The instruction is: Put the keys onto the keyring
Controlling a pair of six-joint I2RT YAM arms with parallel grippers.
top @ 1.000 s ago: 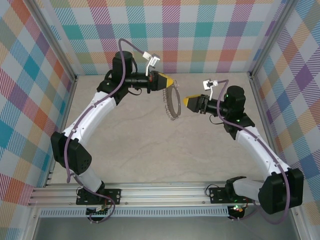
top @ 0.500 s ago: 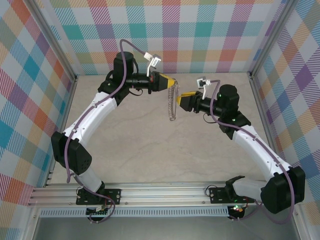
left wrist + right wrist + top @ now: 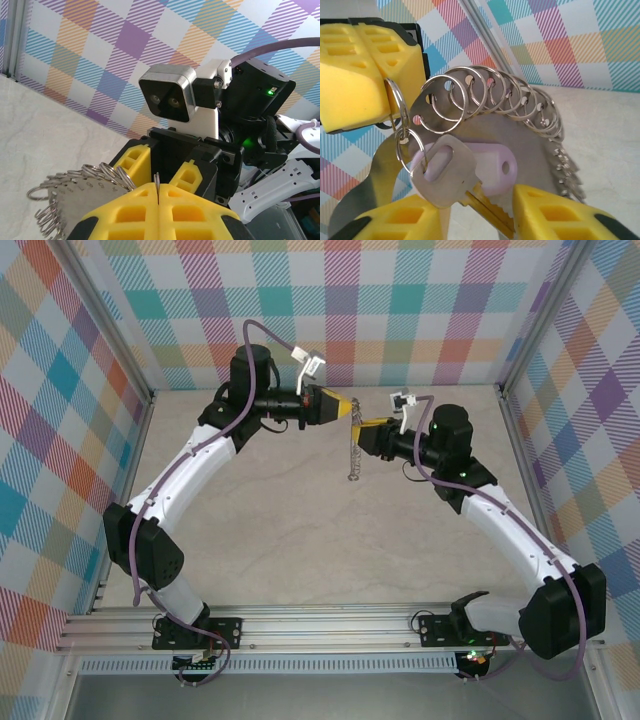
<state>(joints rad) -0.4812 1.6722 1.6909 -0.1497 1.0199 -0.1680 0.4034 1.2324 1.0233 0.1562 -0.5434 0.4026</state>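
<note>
The keyring (image 3: 532,145) is a flat grey metal hoop fringed with several small split rings, hanging edge-on (image 3: 352,455) between the two arms. My left gripper (image 3: 157,189) is shut on one thin ring at its top (image 3: 395,95). A lilac key tag lies against the hoop. In front of it a silver-headed key with a brass blade (image 3: 445,175) hangs from a small ring (image 3: 410,145). My right gripper (image 3: 479,197) faces the left one (image 3: 347,408) closely (image 3: 362,426). Its fingers (image 3: 555,215) stand apart, with the key's blade between them.
The beige table (image 3: 330,540) lies below the hanging ring, walled by plaid panels (image 3: 400,310) at the back and sides. The right wrist camera (image 3: 167,100) sits close in front of the left gripper. Metal rails (image 3: 300,625) run along the near edge.
The right arm has moved left up to the left gripper and its jaws have narrowed. The keyring has swung from face-on to edge-on. The left gripper stays shut.
</note>
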